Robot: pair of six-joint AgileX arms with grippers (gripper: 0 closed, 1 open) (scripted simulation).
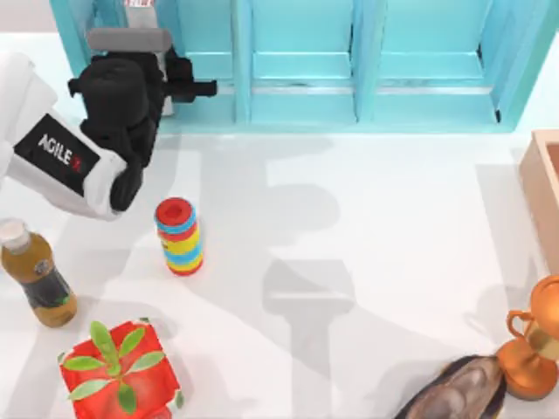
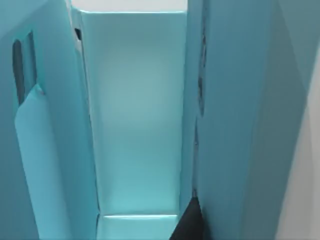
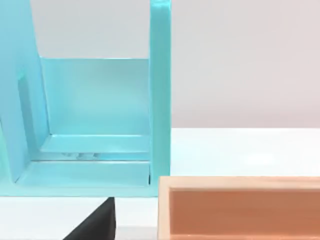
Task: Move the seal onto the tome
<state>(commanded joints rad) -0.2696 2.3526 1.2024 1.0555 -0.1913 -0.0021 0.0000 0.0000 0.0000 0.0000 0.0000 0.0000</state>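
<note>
The seal is out of view, and so is the tome. My left arm reaches across the back left of the table. Its black left gripper points right, against the front of the light-blue shelf cabinet. In the left wrist view a dark fingertip sits close in front of a cabinet compartment. A dark fingertip of my right gripper shows in the right wrist view, near the cabinet's end and a wooden box.
A stack of coloured rings stands left of centre. A brown bottle and a red box with a green plant lie at the front left. An orange trophy cup, a dark shell-like lump and the wooden box are at the right.
</note>
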